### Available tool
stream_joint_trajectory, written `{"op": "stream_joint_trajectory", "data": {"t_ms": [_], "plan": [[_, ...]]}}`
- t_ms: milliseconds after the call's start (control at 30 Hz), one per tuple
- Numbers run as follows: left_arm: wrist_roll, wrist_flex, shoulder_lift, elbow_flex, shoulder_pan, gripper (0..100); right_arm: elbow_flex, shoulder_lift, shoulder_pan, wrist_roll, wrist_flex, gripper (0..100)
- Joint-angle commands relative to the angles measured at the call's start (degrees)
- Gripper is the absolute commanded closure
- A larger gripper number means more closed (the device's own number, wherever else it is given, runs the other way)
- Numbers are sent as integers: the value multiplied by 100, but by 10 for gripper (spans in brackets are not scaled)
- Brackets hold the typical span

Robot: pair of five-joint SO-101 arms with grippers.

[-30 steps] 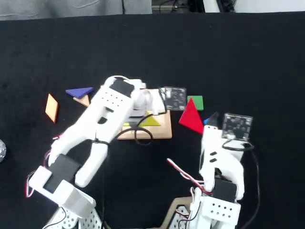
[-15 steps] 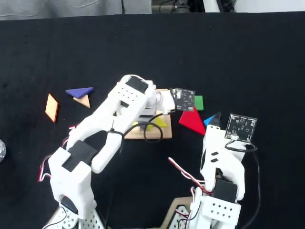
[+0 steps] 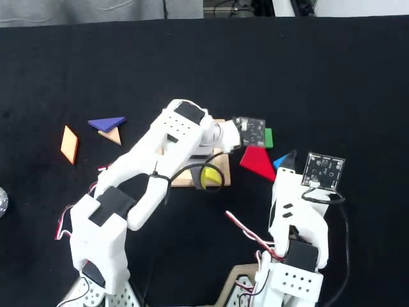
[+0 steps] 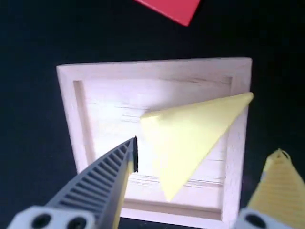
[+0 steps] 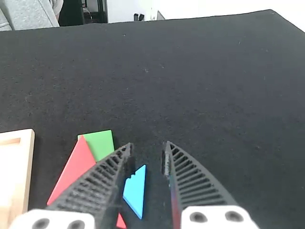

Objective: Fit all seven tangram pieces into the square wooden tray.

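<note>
The square wooden tray [image 4: 66, 109] lies under my left gripper [image 4: 206, 149], which hangs open above it. A yellow triangle [image 4: 190, 138] lies tilted in the tray, one corner propped on the rim. In the high view the left arm covers most of the tray [image 3: 223, 167], and the yellow triangle [image 3: 211, 176] shows near its front edge. My right gripper [image 5: 147, 151] hovers open, its fingers narrowly apart, over a blue triangle [image 5: 135, 190] on the table. Beside that lie a red triangle [image 5: 76, 167] and a green square [image 5: 101, 143].
Left of the tray on the black table lie an orange parallelogram [image 3: 69, 144], a dark blue triangle [image 3: 107, 123] and a small tan triangle [image 3: 112, 135]. The red triangle [image 3: 255, 160] and green square [image 3: 267, 137] sit just right of the tray.
The left arm has swung right and stretched farther over the tray. The yellow triangle has shifted toward the tray's front edge. The right arm edged slightly right, then stayed still.
</note>
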Motion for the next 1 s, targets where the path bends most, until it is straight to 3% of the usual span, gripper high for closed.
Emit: {"op": "stream_joint_trajectory", "data": {"t_ms": [0,167,400,700,967], "plan": [[343,53,-79,-884,-321,602,-13,-462,70,-35,-158,892],[1363,-88,0,-1156,-664,604,-13,-462,70,-35,-158,892],[1899,-774,475,-945,-1613,604,-13,-462,-35,-35,-158,892],[1952,-897,1020,-760,-1745,604,-13,-435,-264,281,-123,892],[1925,-932,791,127,-1798,604,-13,-435,-264,281,-123,892]]}}
